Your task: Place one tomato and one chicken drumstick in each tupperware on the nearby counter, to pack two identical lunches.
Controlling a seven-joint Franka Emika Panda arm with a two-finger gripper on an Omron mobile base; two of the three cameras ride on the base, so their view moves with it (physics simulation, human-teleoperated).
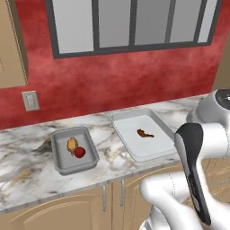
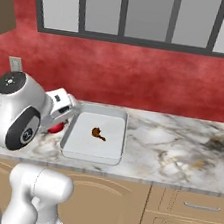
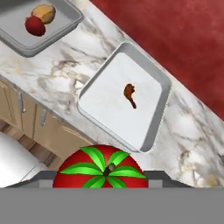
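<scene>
Carrying a tomato [image 3: 99, 168] pinched in my pincer [image 3: 100, 178], I hover over the worktop [image 3: 183, 131] edge, second lunch underway. Beyond lies the wide tupperware [image 3: 151, 131] holding one drumstick [image 3: 130, 94]; next I judge I must reach over it and release, the farther tupperware [image 3: 65, 26] being already packed.

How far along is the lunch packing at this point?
One lunch looks packed: the small container holds a tomato and a drumstick. The large container has only its drumstick. In hand: the end effector carries the second tomato above the counter. Left: drop it into the large container.
</scene>
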